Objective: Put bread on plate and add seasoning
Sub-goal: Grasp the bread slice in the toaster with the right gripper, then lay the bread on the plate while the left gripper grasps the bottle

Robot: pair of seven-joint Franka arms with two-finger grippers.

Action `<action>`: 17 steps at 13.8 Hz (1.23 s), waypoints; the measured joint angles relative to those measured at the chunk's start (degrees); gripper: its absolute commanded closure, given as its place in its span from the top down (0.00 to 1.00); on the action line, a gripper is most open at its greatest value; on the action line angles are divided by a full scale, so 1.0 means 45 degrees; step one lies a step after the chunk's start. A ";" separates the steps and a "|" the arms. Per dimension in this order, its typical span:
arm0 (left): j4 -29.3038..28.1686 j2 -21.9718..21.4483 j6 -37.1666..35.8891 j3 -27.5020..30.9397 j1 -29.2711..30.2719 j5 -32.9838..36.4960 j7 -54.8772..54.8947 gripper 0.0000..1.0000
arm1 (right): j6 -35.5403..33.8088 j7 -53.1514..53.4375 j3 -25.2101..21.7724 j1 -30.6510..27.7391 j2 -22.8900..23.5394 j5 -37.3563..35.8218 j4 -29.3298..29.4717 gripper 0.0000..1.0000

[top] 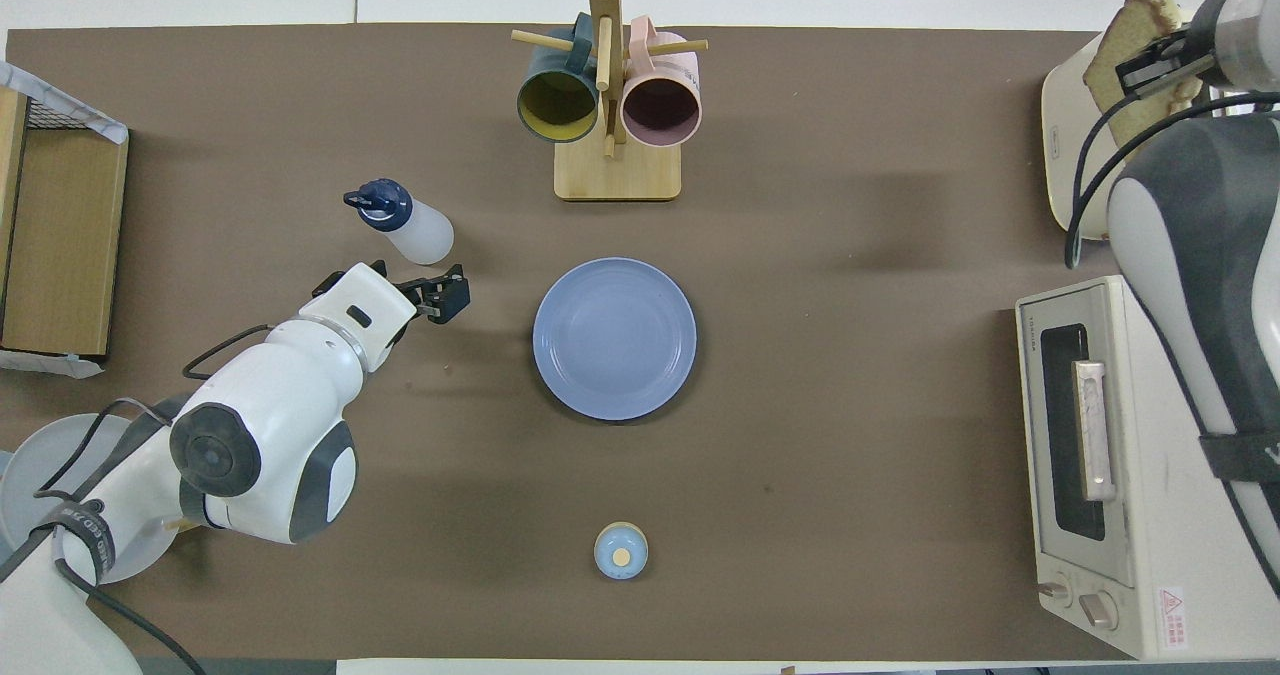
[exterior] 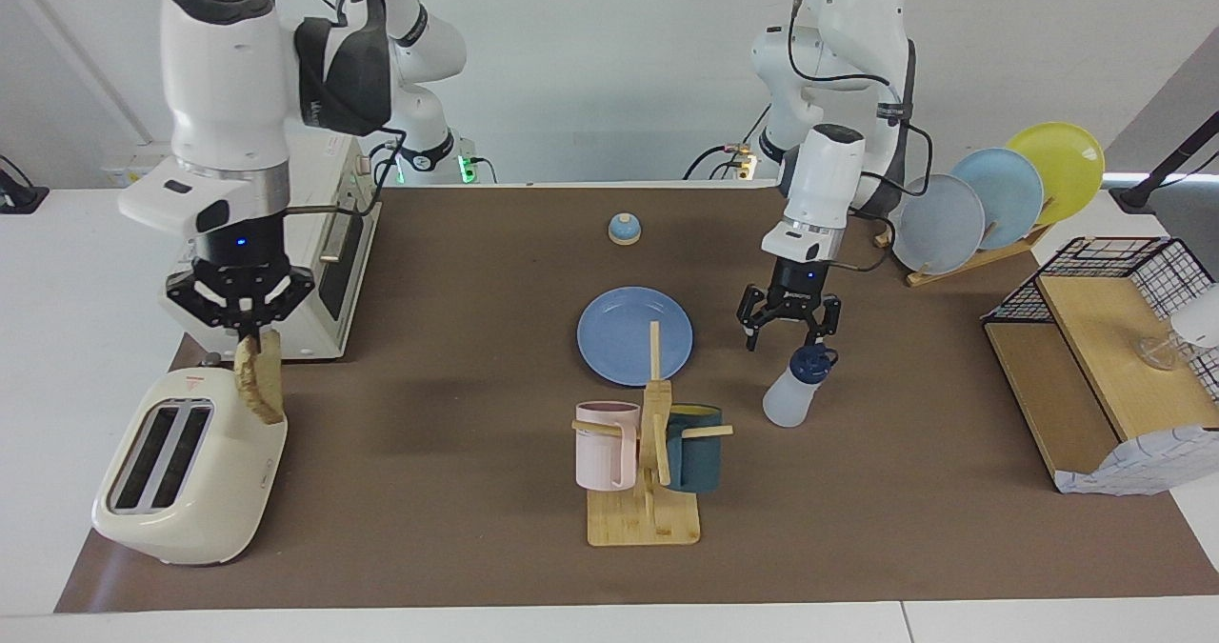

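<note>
Above the toaster [exterior: 181, 476], right gripper [exterior: 242, 333] clamps the bread [exterior: 259, 388] aloft.

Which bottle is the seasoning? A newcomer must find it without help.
Start at the wooden mug rack holding two mugs. Beside it, toward the left arm's end and slightly nearer the robots, stands the seasoning. It is the only bottle there: translucent white, with a dark navy cap and loop, unlike the flat blue plate nearby.
</note>
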 measured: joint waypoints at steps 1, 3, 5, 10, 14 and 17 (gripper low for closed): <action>0.0163 0.0223 0.0030 0.0081 0.0003 0.0000 0.0000 1.00 | -0.0344 0.1114 0.0038 0.0573 -0.0090 0.0009 -0.0032 0.00; 0.0460 0.0625 0.0136 0.0291 -0.0006 0.0000 0.0000 1.00 | -0.0650 0.3247 0.0124 0.1778 -0.0232 0.0212 -0.0329 0.00; 0.0723 0.0890 0.0202 0.0503 -0.0016 0.0005 0.0001 1.00 | -0.0654 0.4879 0.0154 0.2715 -0.0375 0.1282 -0.0835 0.00; 0.1147 0.1160 0.0208 0.0902 -0.0269 0.0007 0.0001 1.00 | 0.1540 0.8331 0.0187 0.4576 -0.0575 0.2614 -0.2422 0.00; 0.1884 0.1903 0.0208 0.3000 -0.2268 0.0010 0.0001 1.00 | 0.4718 1.0806 0.0212 0.5974 -0.0439 0.2614 -0.4536 0.00; 0.2176 0.2594 0.0605 0.5333 -0.4726 -0.0165 -0.0114 1.00 | 0.6096 1.1289 0.0214 0.6424 -0.0197 0.2614 -0.5319 0.00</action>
